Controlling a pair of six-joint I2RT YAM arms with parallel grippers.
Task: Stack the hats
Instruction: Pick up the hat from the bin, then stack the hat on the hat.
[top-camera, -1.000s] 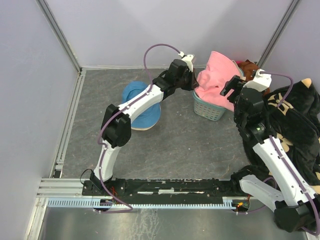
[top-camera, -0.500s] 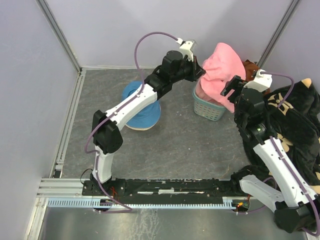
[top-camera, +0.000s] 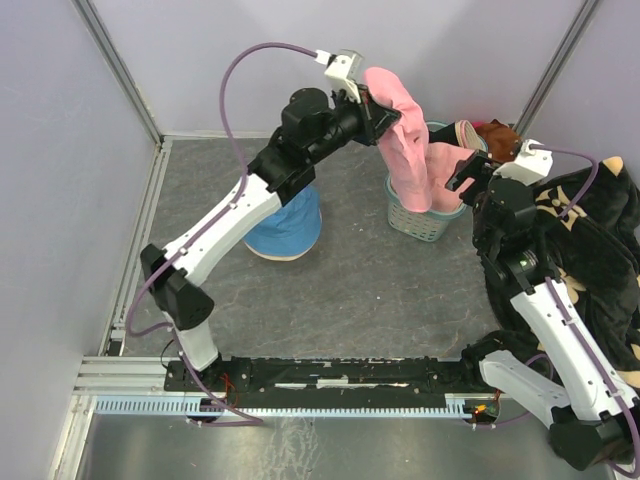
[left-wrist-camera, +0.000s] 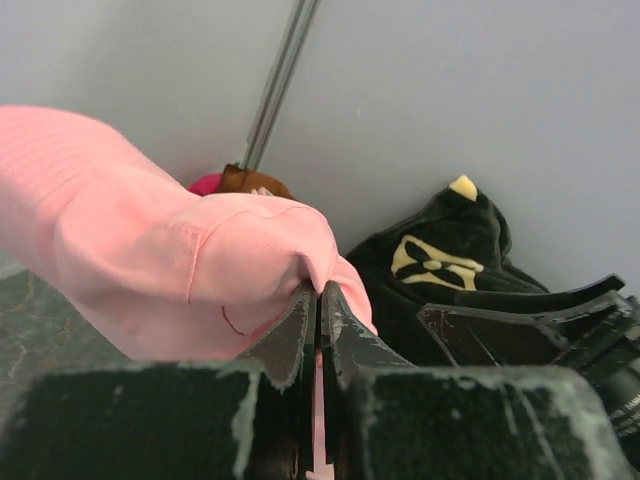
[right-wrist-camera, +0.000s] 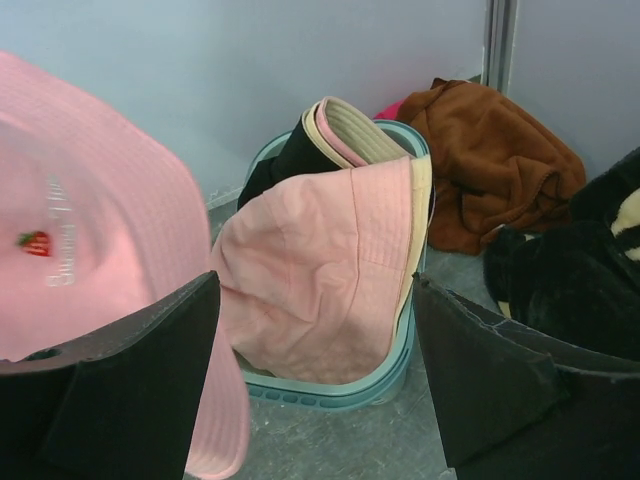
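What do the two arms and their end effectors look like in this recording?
The left arm and right arm have white link shells with black joints, and a purple cable runs along each. The left end effector and right end effector have black, wedge-shaped fingers.

- A teal basket stands on the grey, stone-patterned table, toward its back right corner.
- A rust-brown cloth lies crumpled just right of the basket, by the wall post.
- A black blanket with beige floral pattern is heaped along the table's right edge.
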